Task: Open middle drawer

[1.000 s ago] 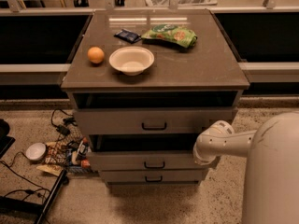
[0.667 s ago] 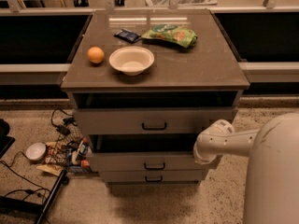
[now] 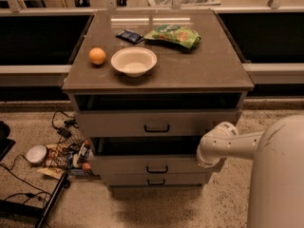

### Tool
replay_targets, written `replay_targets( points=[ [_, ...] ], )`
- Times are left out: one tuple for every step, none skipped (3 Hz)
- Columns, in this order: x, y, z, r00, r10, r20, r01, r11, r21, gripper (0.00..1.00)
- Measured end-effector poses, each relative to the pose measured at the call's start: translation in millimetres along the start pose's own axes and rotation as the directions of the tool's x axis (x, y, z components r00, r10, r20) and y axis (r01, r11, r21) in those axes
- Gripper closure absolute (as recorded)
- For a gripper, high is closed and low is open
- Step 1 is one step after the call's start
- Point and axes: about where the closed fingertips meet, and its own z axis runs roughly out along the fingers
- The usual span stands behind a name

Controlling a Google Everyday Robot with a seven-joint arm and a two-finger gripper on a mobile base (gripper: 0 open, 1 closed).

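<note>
Below the tabletop (image 3: pixel 209 75), second of three grey fronts: middle drawer (image 3: pixel 123 165), partly out, with a dark opening above its low front and its black bar handle (image 3: pixel 156 169) at centre. Pull straight out along the runners, level and square to the cabinet, without twisting toward the right side. Keep the force steady, and slow near the end of travel so as not to jolt the bowl (image 3: pixel 134 61), orange (image 3: pixel 97 56) and green snack bag (image 3: pixel 173 34) up top. Watch for the taller top drawer (image 3: pixel 118 123) just above, also standing a little out. Reaching in from the right: white arm (image 3: pixel 237 144), bent down at a rounded joint, with the tool (image 3: pixel 207 160) at the right end of the drawer front, well apart from the handle. Partly open, and opening; cannot tell whether gripping anything.
</note>
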Motion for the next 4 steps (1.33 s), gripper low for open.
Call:
replay_targets(
  points=[
    [0.0,0.0,-0.2,1.0,0.0,0.0,0.0,1.0,0.0,0.35],
    [0.0,0.5,0.2,1.0,0.0,0.0,0.0,1.0,-0.001,0.04],
    [0.0,0.9,0.7,1.0,0.0,0.0,0.0,1.0,-0.002,0.0],
    [0.0,1.0,0.7,1.0,0.0,0.0,0.0,1.0,-0.002,0.0]
  ],
)
